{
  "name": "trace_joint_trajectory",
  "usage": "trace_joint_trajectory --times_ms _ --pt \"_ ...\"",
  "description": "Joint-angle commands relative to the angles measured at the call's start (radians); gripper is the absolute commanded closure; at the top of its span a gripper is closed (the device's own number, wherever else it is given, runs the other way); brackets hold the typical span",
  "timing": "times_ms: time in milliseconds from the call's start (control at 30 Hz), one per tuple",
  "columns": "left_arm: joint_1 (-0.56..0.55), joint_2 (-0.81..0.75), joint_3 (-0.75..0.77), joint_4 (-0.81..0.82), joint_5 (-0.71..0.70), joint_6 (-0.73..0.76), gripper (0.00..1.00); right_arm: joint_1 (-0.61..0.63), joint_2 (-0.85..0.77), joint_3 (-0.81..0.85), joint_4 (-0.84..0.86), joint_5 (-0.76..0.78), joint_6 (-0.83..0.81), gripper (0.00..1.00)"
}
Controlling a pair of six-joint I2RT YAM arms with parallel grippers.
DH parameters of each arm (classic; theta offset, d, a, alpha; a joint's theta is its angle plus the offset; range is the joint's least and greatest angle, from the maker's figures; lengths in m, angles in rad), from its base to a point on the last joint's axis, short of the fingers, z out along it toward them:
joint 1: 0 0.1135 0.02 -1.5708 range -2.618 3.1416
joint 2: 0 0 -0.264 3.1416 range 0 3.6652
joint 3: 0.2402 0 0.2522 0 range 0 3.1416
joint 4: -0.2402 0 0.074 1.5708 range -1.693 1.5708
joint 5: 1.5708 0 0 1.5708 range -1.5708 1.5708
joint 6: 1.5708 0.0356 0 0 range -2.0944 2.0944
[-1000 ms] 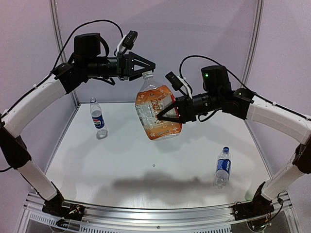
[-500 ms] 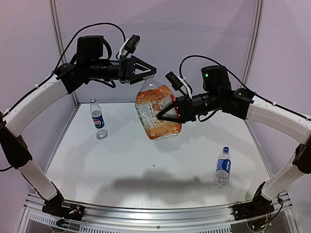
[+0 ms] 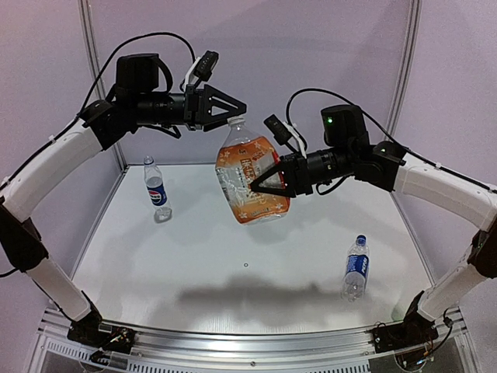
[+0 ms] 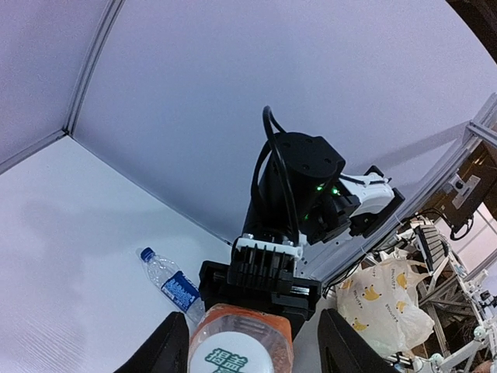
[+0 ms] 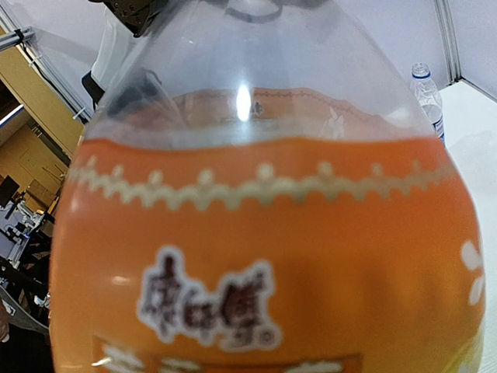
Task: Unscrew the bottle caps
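Overhead, right claw: the right claw [image 3: 255, 186] is clamped on the middle of the orange bottle [image 3: 245, 163], holding it tilted in mid-air above the table [image 3: 202, 264]
Overhead, left claw: the left claw [image 3: 238, 114] sits at the bottle's neck, right at the whitish cap [image 3: 236, 122]
Overhead, other bottles: the left blue bottle [image 3: 155, 190] stands and the right blue bottle [image 3: 356, 268] lies on the table, well apart from both claws; the right one has its blue cap [image 3: 361, 239] on
Left wrist, claw: its fingers [image 4: 175, 346] stand apart on either side of the bottle's top, with a gap showing on one side, so it looks spread and not gripping
Left wrist, cap: cut off at the bottom edge, so how far it is loosened cannot be told
Left wrist, risk: closing off-centre would likely push the neck sideways instead of seizing the cap
Right wrist, bottle: the orange label fills the view and the claw's own fingers do not show
Right wrist, risk: the thin plastic body may cave in or turn inside the grip under a twist, letting the bottle slip down to the table; a freed cap could drop and roll away
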Motion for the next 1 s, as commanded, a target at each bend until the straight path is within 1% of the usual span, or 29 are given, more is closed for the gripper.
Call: trace_joint_trajectory --times_ms 0,67,133,267,300,467,567,667,733,800,900,967 --pt "-0.001 -0.028 -0.001 -0.005 -0.007 0.011 0.47 0.019 0.023 0.038 -0.015 0.014 -0.01 0.78" --pt "-0.003 -0.027 -0.001 -0.008 -0.004 0.012 0.53 0.021 0.024 0.042 -0.018 0.016 -0.012 0.78" --pt "-0.005 -0.025 -0.001 -0.013 -0.005 0.015 0.57 0.02 0.023 0.044 -0.02 0.018 -0.014 0.78" --pt "-0.008 -0.022 -0.004 -0.024 -0.009 0.023 0.58 0.022 0.025 0.049 -0.021 0.019 -0.012 0.78" --pt "-0.009 -0.022 -0.005 -0.026 -0.011 0.023 0.59 0.021 0.026 0.05 -0.022 0.021 -0.011 0.79" --pt "-0.009 -0.027 -0.007 -0.037 -0.037 0.028 0.8 0.026 0.027 0.048 -0.031 0.031 -0.013 0.79" --pt "-0.009 -0.026 0.009 -0.091 -0.087 0.035 0.86 0.026 0.028 0.054 -0.042 0.083 -0.02 0.79" --pt "-0.011 -0.017 0.016 -0.169 -0.174 0.034 0.9 0.029 0.042 0.076 -0.077 0.224 -0.036 0.8" --pt "-0.018 -0.019 0.011 -0.222 -0.268 0.04 0.89 0.032 0.08 0.127 -0.136 0.346 -0.056 0.82" --pt "-0.03 -0.023 0.018 -0.296 -0.392 0.039 0.89 0.049 0.137 0.208 -0.231 0.49 -0.084 0.84" --pt "-0.047 -0.024 0.032 -0.38 -0.591 -0.033 0.88 0.091 0.231 0.324 -0.326 0.689 -0.123 0.87" --pt "-0.058 -0.021 0.034 -0.415 -0.684 -0.108 0.87 0.113 0.284 0.38 -0.362 0.761 -0.13 0.88"
